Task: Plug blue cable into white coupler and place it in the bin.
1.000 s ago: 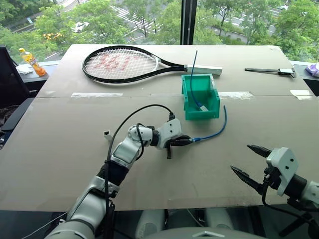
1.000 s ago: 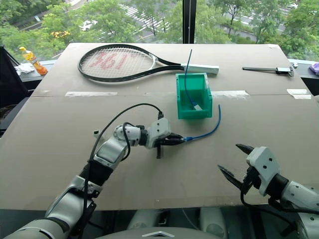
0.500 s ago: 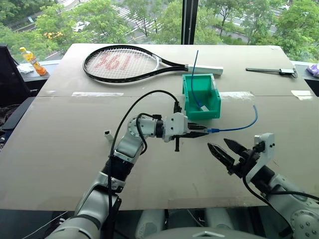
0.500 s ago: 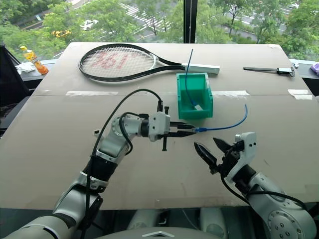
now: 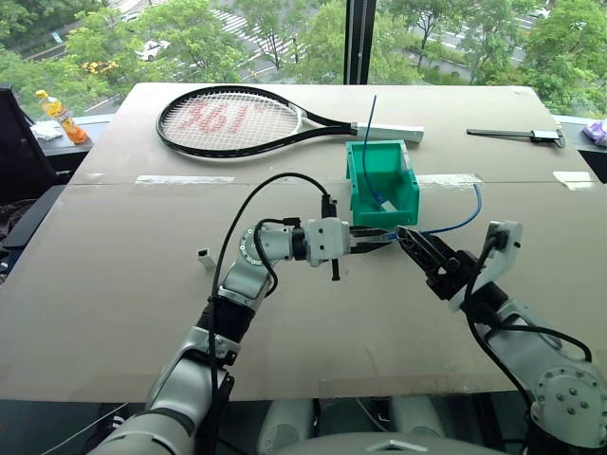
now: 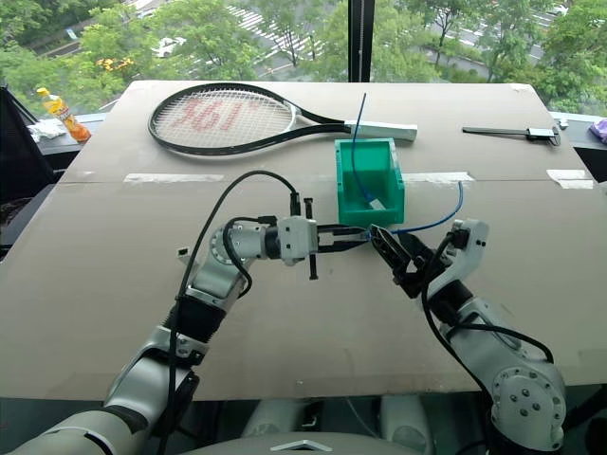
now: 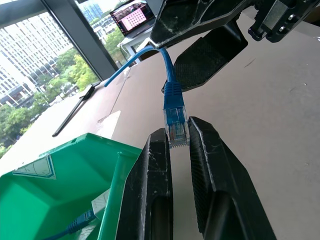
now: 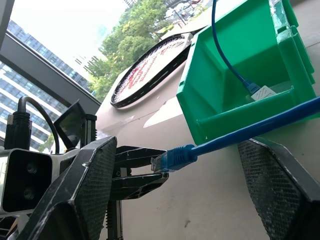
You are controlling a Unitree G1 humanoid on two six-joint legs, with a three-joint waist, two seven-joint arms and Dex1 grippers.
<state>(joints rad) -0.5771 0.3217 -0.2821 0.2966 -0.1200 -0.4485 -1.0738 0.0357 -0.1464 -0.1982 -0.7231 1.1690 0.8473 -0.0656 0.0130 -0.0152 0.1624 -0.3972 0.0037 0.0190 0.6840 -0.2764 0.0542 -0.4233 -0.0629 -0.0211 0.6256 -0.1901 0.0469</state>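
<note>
Left tool (image 7: 177,150) clenched on blue cable (image 5: 453,225) plug; right tool (image 8: 175,165) released, straddling cable. Risk: shallow pinch, plug slips during handover.

Far end of the blue cable (image 5: 453,225) visible beyond the right tool (image 5: 424,258), white coupler visible

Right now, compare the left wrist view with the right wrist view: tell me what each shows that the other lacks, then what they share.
Left wrist view alone: a dark slim tool lying far off on the table, and a lit screen beyond.

Right wrist view alone: the racket.

Both: the blue cable with its plug pinched in the shut left gripper, the open right gripper around the cable, and a second blue cable ending at a small white piece in the bin.
</note>
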